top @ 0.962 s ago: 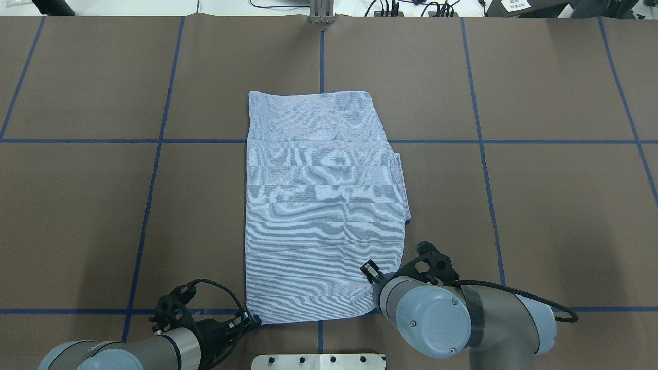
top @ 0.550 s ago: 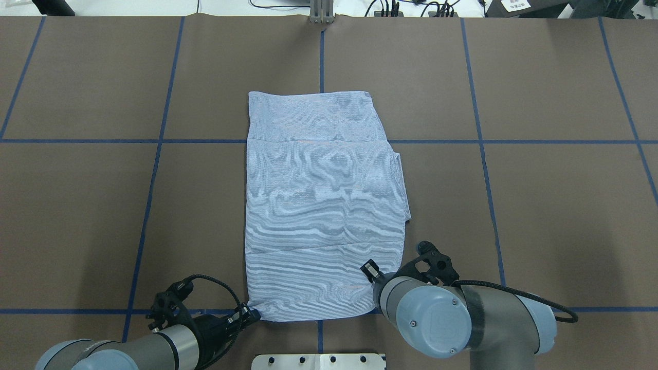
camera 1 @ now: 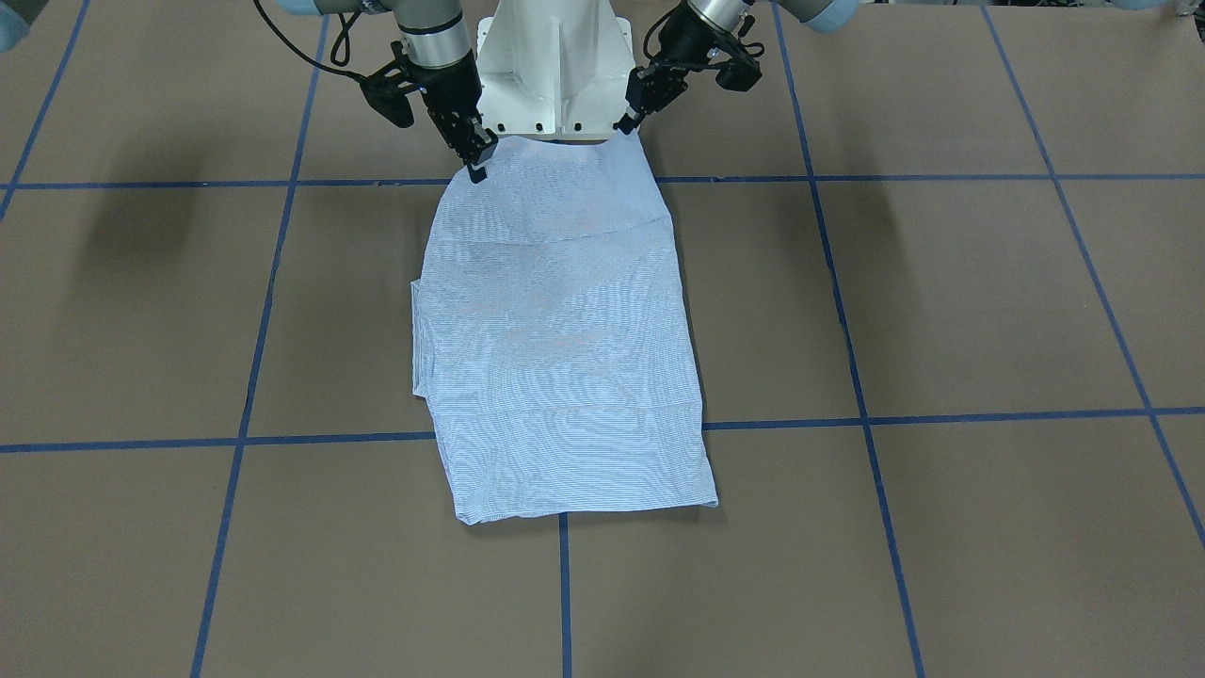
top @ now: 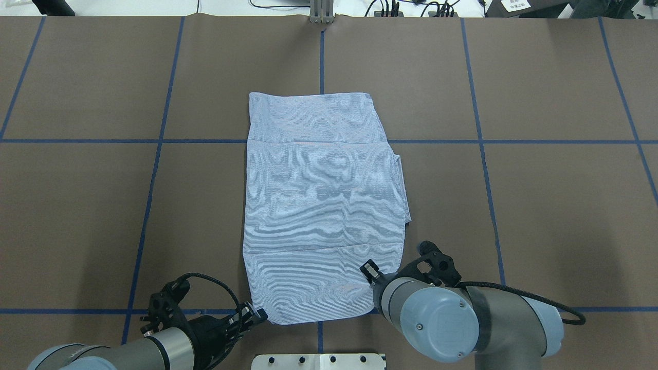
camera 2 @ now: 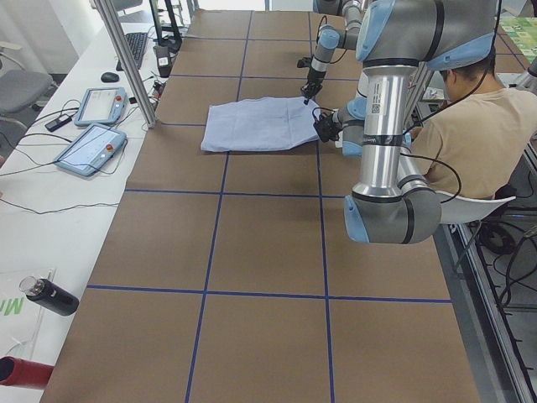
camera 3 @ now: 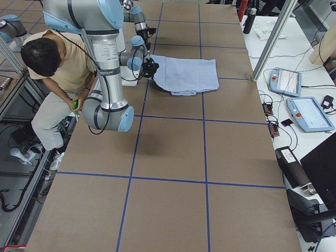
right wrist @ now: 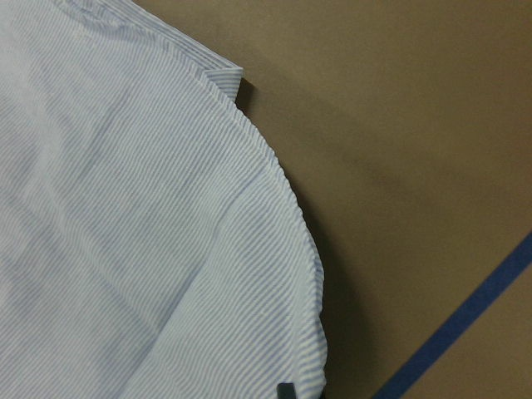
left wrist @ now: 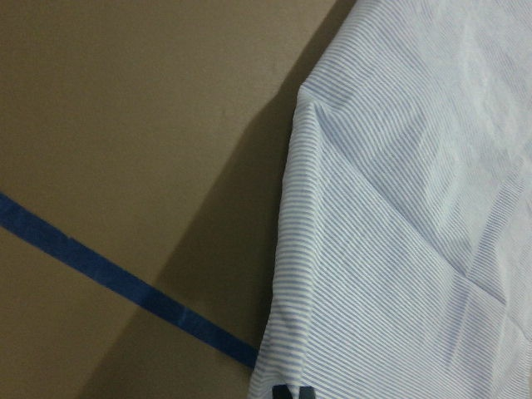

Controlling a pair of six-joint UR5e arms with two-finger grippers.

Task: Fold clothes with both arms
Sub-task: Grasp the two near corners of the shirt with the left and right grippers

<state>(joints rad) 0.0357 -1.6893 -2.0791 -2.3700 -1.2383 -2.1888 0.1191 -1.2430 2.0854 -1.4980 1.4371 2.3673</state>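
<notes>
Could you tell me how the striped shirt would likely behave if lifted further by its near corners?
Probably floppy: the shirt lies in creased layers with its near end lifted, so it should sag between left pincer and right pincer. Likely light: thin edges.

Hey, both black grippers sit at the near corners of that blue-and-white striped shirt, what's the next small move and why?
Probably lift both corners further together, evenly, to start folding toward the far hem. The left gripper and right gripper each seem pinched on a near corner of the light blue-and-white fine-striped shirt, which lies as one long rectangle with its near end lifted.
</notes>
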